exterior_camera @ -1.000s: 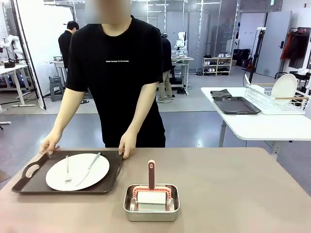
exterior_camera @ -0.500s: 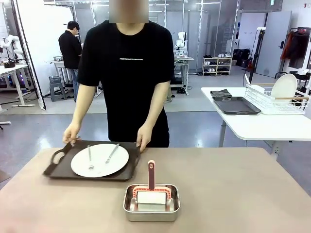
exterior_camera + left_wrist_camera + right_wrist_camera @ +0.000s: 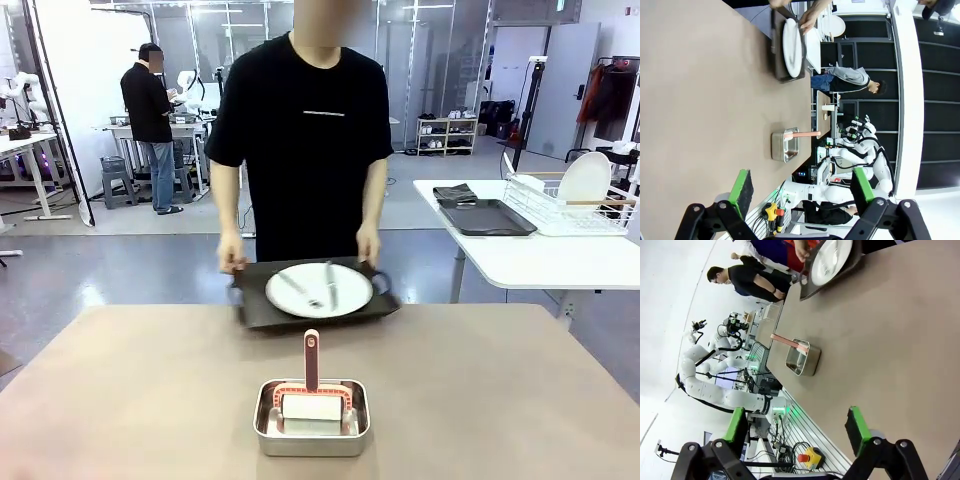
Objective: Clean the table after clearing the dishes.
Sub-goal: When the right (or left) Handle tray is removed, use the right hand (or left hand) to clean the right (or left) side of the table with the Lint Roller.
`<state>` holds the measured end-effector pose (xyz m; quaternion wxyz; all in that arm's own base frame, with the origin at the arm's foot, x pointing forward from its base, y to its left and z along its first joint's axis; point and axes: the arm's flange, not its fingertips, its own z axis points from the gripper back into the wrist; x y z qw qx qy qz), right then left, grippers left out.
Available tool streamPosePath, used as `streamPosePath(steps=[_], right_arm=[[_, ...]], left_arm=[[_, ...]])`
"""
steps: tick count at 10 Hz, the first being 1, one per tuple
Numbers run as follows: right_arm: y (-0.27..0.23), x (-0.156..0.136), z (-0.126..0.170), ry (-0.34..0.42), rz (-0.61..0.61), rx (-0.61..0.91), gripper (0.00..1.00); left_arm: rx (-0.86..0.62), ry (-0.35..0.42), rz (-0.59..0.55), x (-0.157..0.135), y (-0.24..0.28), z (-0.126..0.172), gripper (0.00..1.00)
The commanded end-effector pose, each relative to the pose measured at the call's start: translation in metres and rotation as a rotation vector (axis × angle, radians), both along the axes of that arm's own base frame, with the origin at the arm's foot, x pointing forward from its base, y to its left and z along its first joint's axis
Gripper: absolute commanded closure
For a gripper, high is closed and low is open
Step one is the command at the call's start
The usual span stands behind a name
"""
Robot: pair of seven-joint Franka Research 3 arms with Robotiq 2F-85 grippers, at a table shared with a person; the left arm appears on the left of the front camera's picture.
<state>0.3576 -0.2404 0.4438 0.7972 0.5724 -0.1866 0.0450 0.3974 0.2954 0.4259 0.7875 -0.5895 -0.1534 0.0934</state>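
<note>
Beige desk (image 3: pixel 500 400) stretches ahead of me, with a steel pan (image 3: pixel 311 425) near my edge holding a pink-handled roller (image 3: pixel 311 365). Beyond the pan, at the far edge, a person grips a dark tray (image 3: pixel 252 305) with both hands (image 3: pixel 232 262), one at each end. On it sits a white plate (image 3: pixel 320 293) with cutlery (image 3: pixel 331 285). My left claw (image 3: pixel 802 186) and right claw (image 3: pixel 795 425) both hang wide open, nothing between the pads, on my side of the pan.

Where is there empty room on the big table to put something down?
Both sides are bare: left and right of the steel pan, out to the table edges. The middle is open too: the person's tray is well back at the far edge.
</note>
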Motion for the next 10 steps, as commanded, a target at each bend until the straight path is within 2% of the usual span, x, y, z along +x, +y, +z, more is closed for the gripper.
streamPosePath(steps=[1,9,10], right_arm=[[0.001,-0.002,0.005,-0.003,-0.013,-0.009,0.0],[0.001,-0.002,0.005,-0.003,-0.013,-0.009,0.0],[0.001,-0.002,0.005,-0.003,-0.013,-0.009,0.0]], left_arm=[[-0.003,-0.008,-0.009,-0.004,0.002,0.001,0.0],[0.0,0.0,0.0,0.0,0.0,0.0,0.0],[0.121,-0.072,-0.093,0.006,-0.015,0.019,0.0]])
